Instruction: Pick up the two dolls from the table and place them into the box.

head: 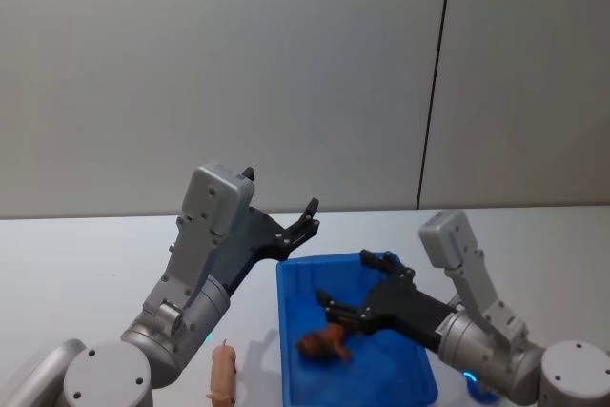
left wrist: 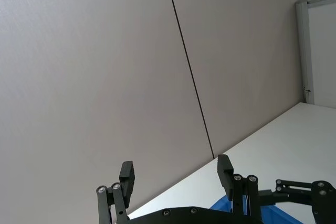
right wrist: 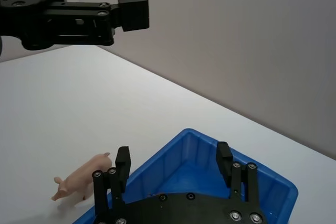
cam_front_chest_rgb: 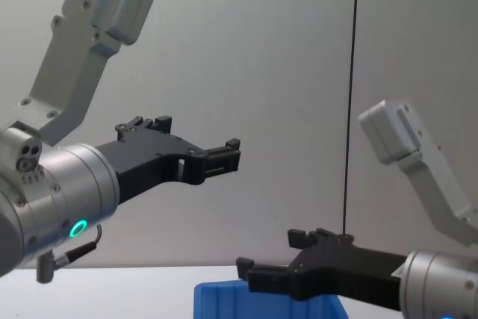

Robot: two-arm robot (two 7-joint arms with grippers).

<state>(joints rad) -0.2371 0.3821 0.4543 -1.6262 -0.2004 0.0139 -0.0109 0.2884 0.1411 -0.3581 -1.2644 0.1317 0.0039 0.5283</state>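
Observation:
A brown doll (head: 324,344) lies inside the blue box (head: 297,285). My right gripper (head: 345,280) hovers just above it, open and empty. In the right wrist view its fingers (right wrist: 122,163) spread over the box (right wrist: 210,153). A pink pig doll (head: 224,373) lies on the white table (head: 86,254), just outside the box's left wall, and appears again in the right wrist view (right wrist: 81,182). My left gripper (head: 286,199) is raised high above the box's far left corner, open with nothing in it (left wrist: 176,169).
A plain grey wall with a dark vertical seam (head: 434,83) stands behind the table. In the chest view the left gripper (cam_front_chest_rgb: 216,151) hangs well above the right gripper (cam_front_chest_rgb: 269,253) and the box rim (cam_front_chest_rgb: 224,290).

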